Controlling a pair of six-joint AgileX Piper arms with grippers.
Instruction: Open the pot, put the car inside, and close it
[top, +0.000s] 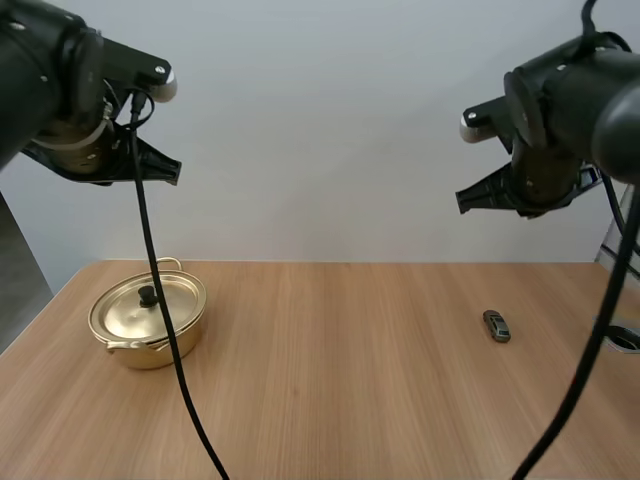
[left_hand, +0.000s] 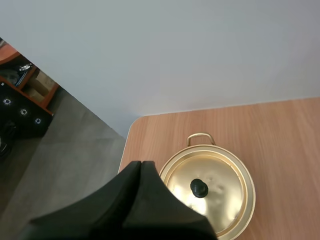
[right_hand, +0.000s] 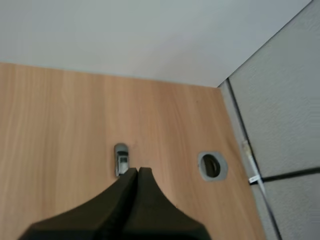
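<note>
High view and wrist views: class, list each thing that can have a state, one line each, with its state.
Pot: closed, upright on the table.
Lid: seated on the pot.
Car: on the table, outside the pot, ungripped.
Left gripper: jaws shut, empty.
Right gripper: jaws shut, empty.

The left gripper (left_hand: 141, 164) hangs above the worktop (left_hand: 280, 135) with its two black fingers pressed together into a single dark wedge, holding nothing. Just beside its tip sits a gold pot (left_hand: 251, 192) near the worktop's rounded corner. The lid (left_hand: 222, 172) is on the pot, lying flat, with a black knob (left_hand: 199, 187) at its middle. A thin looped handle (left_hand: 201, 135) sticks out from the pot's far rim.
</note>
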